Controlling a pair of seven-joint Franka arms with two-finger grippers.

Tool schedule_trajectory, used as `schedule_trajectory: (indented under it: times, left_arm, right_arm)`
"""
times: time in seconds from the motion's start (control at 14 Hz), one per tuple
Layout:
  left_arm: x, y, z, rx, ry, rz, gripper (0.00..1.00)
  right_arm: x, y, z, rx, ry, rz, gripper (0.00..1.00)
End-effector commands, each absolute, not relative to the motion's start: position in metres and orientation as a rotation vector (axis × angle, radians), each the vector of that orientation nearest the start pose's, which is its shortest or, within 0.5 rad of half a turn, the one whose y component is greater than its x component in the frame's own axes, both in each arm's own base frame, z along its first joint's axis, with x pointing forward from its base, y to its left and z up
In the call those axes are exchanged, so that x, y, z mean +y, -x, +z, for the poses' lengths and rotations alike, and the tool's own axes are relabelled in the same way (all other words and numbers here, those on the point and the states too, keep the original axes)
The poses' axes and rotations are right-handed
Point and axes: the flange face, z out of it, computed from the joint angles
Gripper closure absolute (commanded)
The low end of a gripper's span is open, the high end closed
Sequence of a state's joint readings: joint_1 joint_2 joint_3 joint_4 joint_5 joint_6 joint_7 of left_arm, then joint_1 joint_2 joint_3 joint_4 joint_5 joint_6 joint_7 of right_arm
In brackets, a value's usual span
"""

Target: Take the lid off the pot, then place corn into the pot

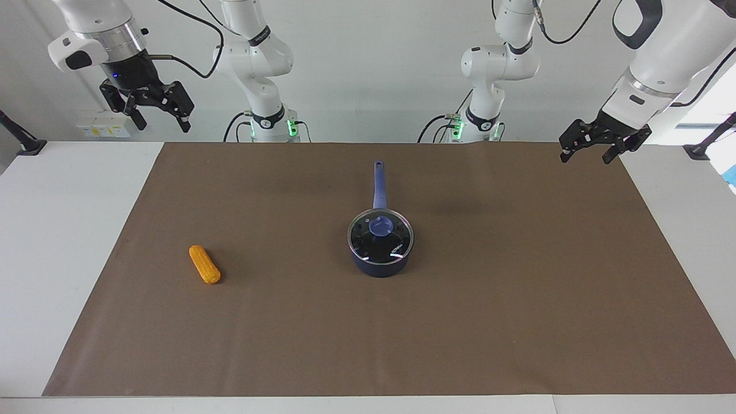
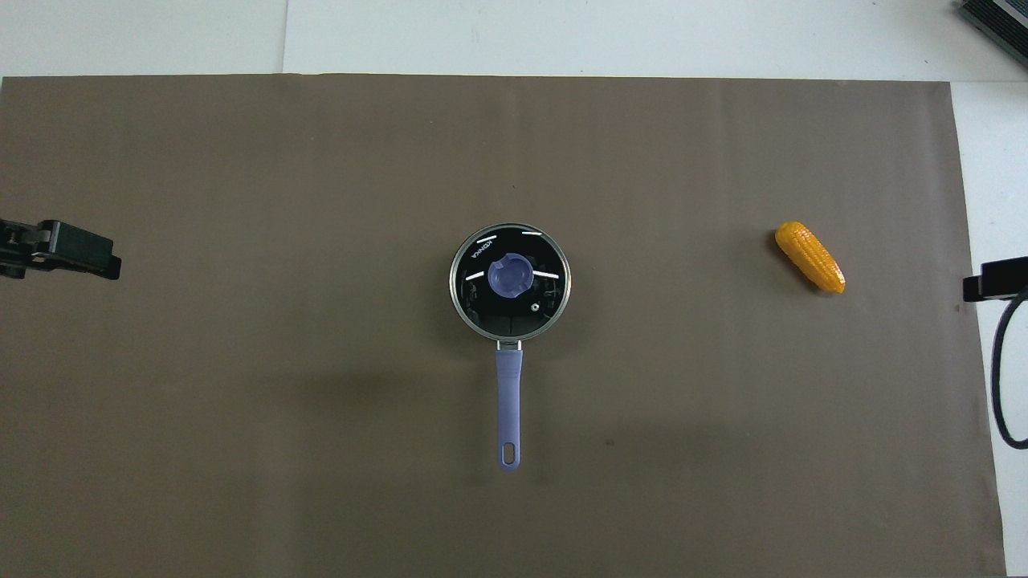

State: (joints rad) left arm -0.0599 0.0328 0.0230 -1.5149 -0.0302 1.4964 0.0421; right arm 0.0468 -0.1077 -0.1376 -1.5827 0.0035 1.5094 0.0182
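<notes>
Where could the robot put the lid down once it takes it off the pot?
The brown mat is bare between the pot and the left arm's end. The lid also fits between the pot and corn. Nothing is crowded; only the pot's handle points toward the robots.

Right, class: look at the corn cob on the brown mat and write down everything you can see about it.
The small yellow-orange corn cob with bumpy kernels looks whole, with one end tapered and the other blunter. It lies flat on its side on the brown paper mat, set at a slant, toward the right arm's end of the table. Only the mat touches it; it sits well apart from everything else.
</notes>
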Motion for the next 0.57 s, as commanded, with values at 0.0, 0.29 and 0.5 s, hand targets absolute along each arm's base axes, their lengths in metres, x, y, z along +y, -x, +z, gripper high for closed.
schedule_trajectory:
  times: [0.0, 0.29, 0.5]
  left_arm:
    - [-0.029, -0.549, 0.626, 0.151, 3.174, 0.073, 0.0]
    - [-0.042, -0.55, 0.627, 0.187, 3.172, 0.049, 0.0]
    - [-0.059, -0.55, 0.627, 0.235, 3.169, 0.031, 0.0]
  right_arm:
    - [-0.05, -0.511, 0.672, 0.183, 3.117, -0.059, 0.0]
    - [-0.049, -0.511, 0.672, 0.176, 3.118, -0.054, 0.0]
    - [-0.049, -0.513, 0.671, 0.181, 3.12, -0.078, 0.0]
